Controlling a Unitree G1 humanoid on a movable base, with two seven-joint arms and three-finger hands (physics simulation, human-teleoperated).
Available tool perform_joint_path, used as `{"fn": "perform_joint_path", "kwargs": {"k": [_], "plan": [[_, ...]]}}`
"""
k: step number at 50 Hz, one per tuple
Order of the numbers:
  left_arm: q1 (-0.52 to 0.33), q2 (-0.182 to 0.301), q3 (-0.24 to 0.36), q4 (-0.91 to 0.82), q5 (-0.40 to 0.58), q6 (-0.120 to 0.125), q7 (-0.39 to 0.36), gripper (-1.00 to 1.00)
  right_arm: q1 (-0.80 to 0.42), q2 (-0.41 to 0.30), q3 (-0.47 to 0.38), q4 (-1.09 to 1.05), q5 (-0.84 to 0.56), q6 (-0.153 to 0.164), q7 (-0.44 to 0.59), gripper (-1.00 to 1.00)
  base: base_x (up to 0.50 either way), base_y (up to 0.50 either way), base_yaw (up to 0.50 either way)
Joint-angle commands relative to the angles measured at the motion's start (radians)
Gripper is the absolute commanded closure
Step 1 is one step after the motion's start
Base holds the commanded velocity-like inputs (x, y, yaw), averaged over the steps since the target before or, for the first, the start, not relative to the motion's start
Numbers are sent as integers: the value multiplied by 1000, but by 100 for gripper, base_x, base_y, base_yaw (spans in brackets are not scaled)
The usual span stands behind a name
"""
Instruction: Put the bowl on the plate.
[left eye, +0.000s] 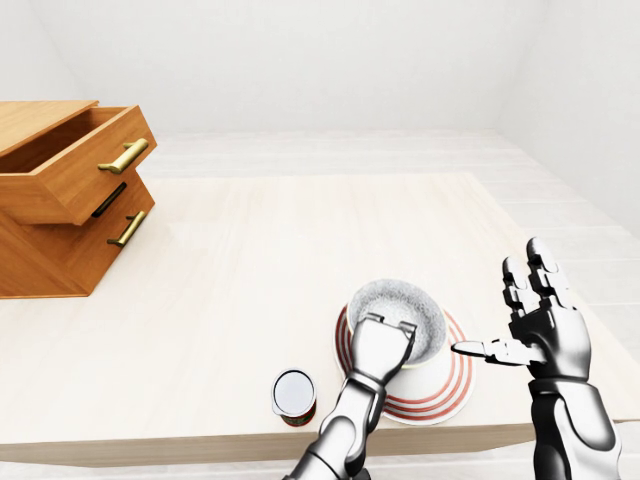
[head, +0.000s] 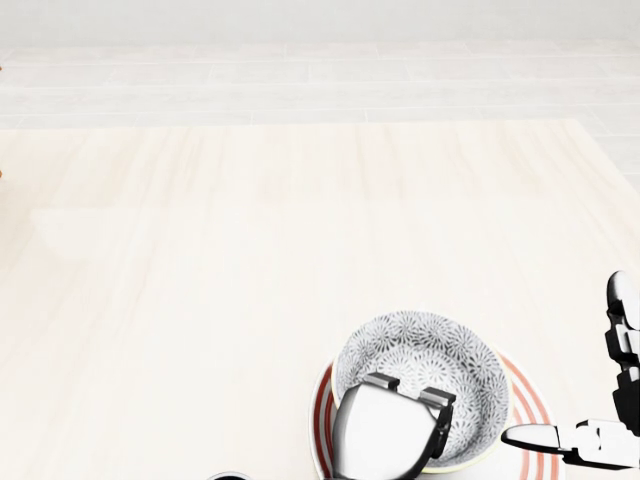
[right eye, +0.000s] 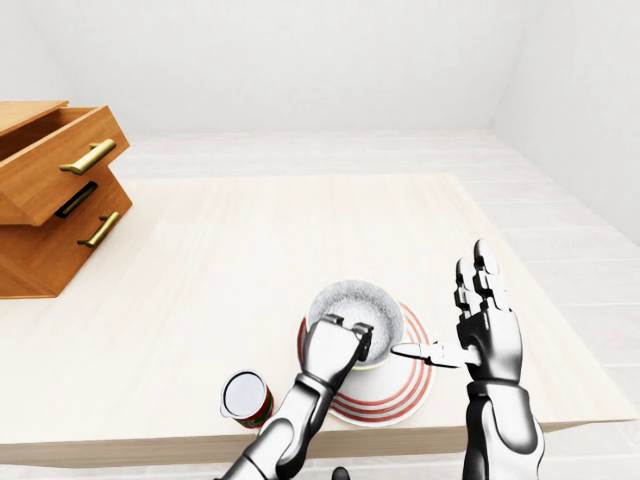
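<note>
A grey-patterned bowl (head: 430, 358) sits on the white plate with red rings (left eye: 452, 388), near the bottom edge of the table. My left hand (left eye: 388, 325) comes up from the bottom of the left-eye view. Its fingers (head: 437, 398) hook over the bowl's near rim and its palm presses the outside wall, so it is shut on the bowl. My right hand (left eye: 495, 300) stands upright just right of the plate. It is open with its fingers spread, and the thumb points at the plate without touching the bowl.
A small red can (left eye: 295, 393) with a pale lid stands left of the plate, close to my left forearm. A wooden chest (left eye: 60, 200) with its top drawer pulled out sits at the table's left side. The table's edge (left eye: 200, 440) runs just below the plate.
</note>
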Motion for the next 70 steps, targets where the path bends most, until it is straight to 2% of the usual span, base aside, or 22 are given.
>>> {"fn": "perform_joint_path", "kwargs": {"k": [1,8,12,21,29,52,66,70], "plan": [[56,-10,-29,-32,-6,0,48,100,-9,-4,6,4,-4,11,-10,-100,0,0,0],[96,2,-63,-70,3,0,41,100,-17,-8,13,22,-10,6,-16,-100,0,0,0],[100,5,-72,-62,3,0,51,100,-15,-11,11,14,-3,12,-17,-100,0,0,0],[104,3,-85,-46,-1,0,60,100,-14,-11,9,22,-2,4,-15,-100,0,0,0],[65,-8,-57,9,-7,0,75,100,-16,-13,9,23,-4,5,-15,-100,0,0,0],[25,-23,-8,82,7,0,103,100,-11,-9,8,7,-6,13,-15,-100,0,0,0],[35,-33,-10,92,20,0,103,100,-14,-9,7,16,-4,8,-14,-100,0,0,0],[41,-31,-14,96,21,0,103,100,-19,-10,12,37,-11,-7,-15,-100,0,0,0]]}}
